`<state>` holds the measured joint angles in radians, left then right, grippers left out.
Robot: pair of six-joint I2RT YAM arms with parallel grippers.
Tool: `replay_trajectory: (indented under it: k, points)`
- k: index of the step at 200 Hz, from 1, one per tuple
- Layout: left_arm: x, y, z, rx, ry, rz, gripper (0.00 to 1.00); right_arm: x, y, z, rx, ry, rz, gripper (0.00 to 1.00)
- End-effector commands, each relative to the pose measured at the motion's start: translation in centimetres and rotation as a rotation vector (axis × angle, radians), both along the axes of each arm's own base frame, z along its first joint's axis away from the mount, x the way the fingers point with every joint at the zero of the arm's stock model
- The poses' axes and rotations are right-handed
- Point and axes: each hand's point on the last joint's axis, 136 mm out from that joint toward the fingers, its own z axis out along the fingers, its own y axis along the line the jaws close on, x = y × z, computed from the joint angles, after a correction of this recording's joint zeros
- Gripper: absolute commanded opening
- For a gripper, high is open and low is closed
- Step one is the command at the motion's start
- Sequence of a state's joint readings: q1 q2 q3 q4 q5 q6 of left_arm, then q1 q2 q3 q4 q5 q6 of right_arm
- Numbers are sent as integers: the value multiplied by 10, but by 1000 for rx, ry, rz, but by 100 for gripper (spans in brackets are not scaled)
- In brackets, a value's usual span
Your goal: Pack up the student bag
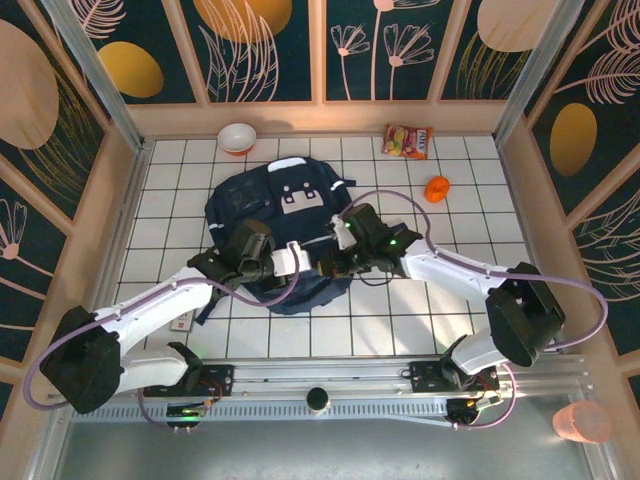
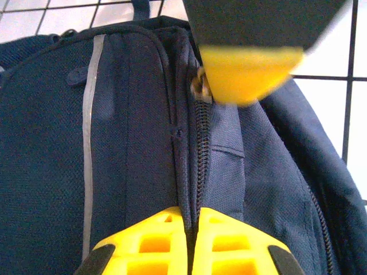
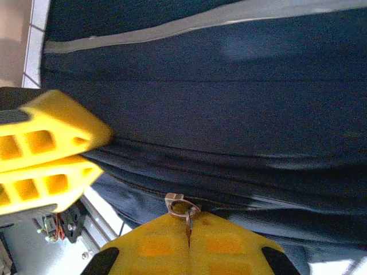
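The student bag (image 1: 280, 205), a navy backpack with a grey buckled patch, lies flat on the tiled table. Both grippers meet at its near edge. My left gripper (image 2: 192, 220) is shut on the bag's zipper (image 2: 200, 137) seam. Seen from above, the left gripper (image 1: 308, 262) sits just left of the right one (image 1: 335, 262). My right gripper (image 3: 188, 226) is shut on the metal zipper pull (image 3: 182, 205). The left gripper's yellow fingers (image 3: 51, 149) show at the left of the right wrist view.
A white and orange bowl (image 1: 237, 137) stands at the back. A snack packet (image 1: 408, 141) and a small orange object (image 1: 437, 188) lie at the back right. A pink cup (image 1: 582, 422) stands outside the frame at the near right. Wooden walls ring the table.
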<state>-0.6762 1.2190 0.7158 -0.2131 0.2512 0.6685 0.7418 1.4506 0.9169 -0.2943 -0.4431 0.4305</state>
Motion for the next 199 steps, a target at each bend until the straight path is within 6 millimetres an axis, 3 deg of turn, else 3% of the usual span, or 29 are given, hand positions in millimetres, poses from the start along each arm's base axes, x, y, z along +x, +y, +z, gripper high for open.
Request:
replay_trajectory:
  k: [1,17,34,53,70,104,113,127,135,163,199]
  points:
    - [-8,24,-14,95,7,16,1,9,-41,-9,-57,3,-44,0]
    - [-12,29,-10,80,-4,10,1,19,-55,-14,-71,1,-71,0]
    - [-13,37,-4,67,-43,11,1,20,-54,-16,-73,1,-62,0]
    - [-2,59,-6,85,-115,73,2,10,-38,-11,-44,-6,-26,0]
    - [14,79,-5,78,-162,148,5,-7,-11,-2,13,-12,20,0]
    - [30,97,-1,116,-189,204,36,-32,32,8,130,13,72,0]
    - [30,95,2,108,-185,191,45,-32,35,8,139,16,71,0]
    - [23,83,10,65,-137,134,69,-31,36,8,129,12,74,0]
    - [18,75,15,38,-106,98,75,-31,35,7,116,7,76,0]
    - [5,51,34,-74,0,11,73,-28,29,7,87,0,84,0]
    - [-11,16,38,-88,4,-88,75,-25,27,8,87,-6,85,0]
